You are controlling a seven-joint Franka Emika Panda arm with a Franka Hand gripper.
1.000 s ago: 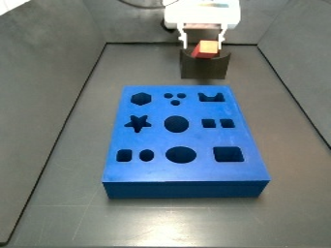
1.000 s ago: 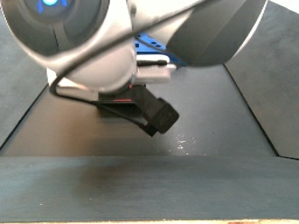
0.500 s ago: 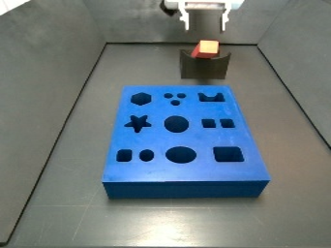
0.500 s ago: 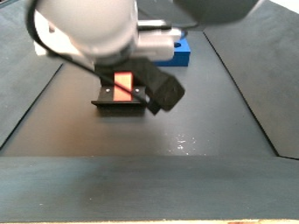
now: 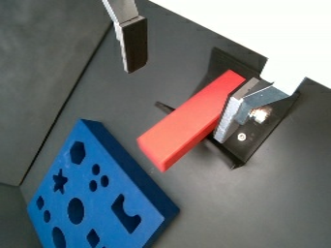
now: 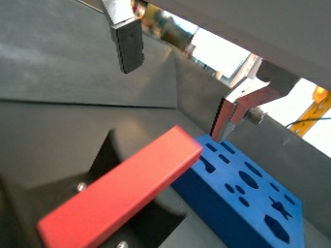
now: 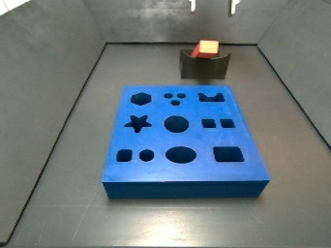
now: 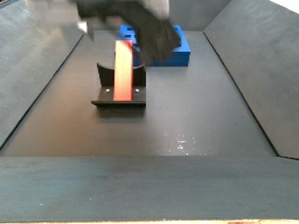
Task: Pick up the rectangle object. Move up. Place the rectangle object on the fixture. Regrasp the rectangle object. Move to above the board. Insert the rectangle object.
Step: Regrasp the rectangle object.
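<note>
The red-orange rectangle object (image 7: 204,47) stands on end, leaning in the notch of the dark fixture (image 7: 204,68) at the far end of the floor. In a side view the rectangle object (image 8: 122,70) rises well above the fixture (image 8: 118,100). My gripper (image 7: 214,7) hangs open high above it, with only its fingertips (image 7: 195,7) showing. In both wrist views the open gripper (image 5: 181,89) (image 6: 175,92) holds nothing, and the rectangle object (image 5: 195,121) (image 6: 123,199) lies far below its fingers (image 5: 130,41). The blue board (image 7: 181,131) lies flat in mid-floor.
Dark grey walls (image 7: 52,24) enclose the floor on three sides. The board (image 5: 97,199) with its shaped cutouts sits close in front of the fixture (image 5: 223,66). A blurred part of the arm (image 8: 122,10) crosses the top of a side view.
The gripper has let go of the rectangle object and risen straight up, almost out of the side views. The object stays leaning in the fixture.
</note>
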